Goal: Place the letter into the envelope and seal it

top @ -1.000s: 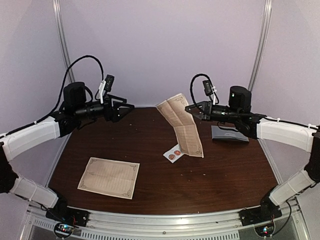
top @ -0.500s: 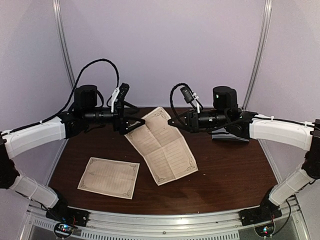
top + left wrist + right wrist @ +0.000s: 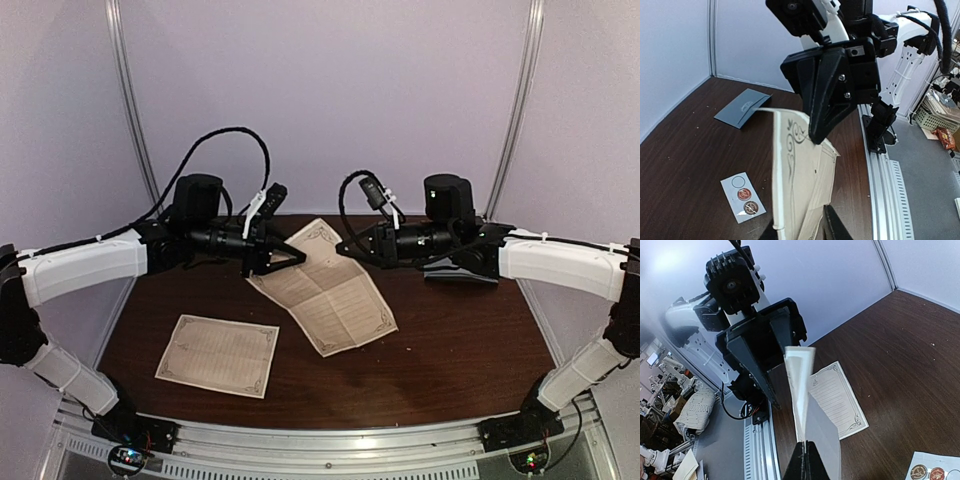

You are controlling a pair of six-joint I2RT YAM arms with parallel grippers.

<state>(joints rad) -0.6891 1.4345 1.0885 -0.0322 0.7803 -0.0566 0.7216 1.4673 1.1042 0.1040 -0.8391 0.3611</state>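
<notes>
So, quick rundown:

- The letter [image 3: 335,300] is unfolded and up in the air at the middle of the top view. It slopes from the upper centre down toward the lower right, and its creases are showing.
- The right gripper [image 3: 343,246] comes in from the right. In its own wrist view the fingers are pressed together at the bottom edge, pinching the letter, which stands up out of them edge-on.
- The left gripper [image 3: 295,258] comes in from the left and meets the letter's left corner. In the left wrist view the sheet runs down between its fingers, but only their tips show at the bottom of the frame. Honestly I can't tell if they're clamped on it or just around it.
- The envelope [image 3: 741,107] is grey-blue and lies flat on the table [image 3: 450,350], upper left of centre in the left wrist view and well apart from the letter. From the top it's right of centre, mostly hidden behind the right arm.
- A sticker card [image 3: 742,197] with two red round stickers lies on the table, lower left in the left wrist view.
- A second sheet [image 3: 218,355] with a decorated border lies flat at the lower left of the top view.
</notes>
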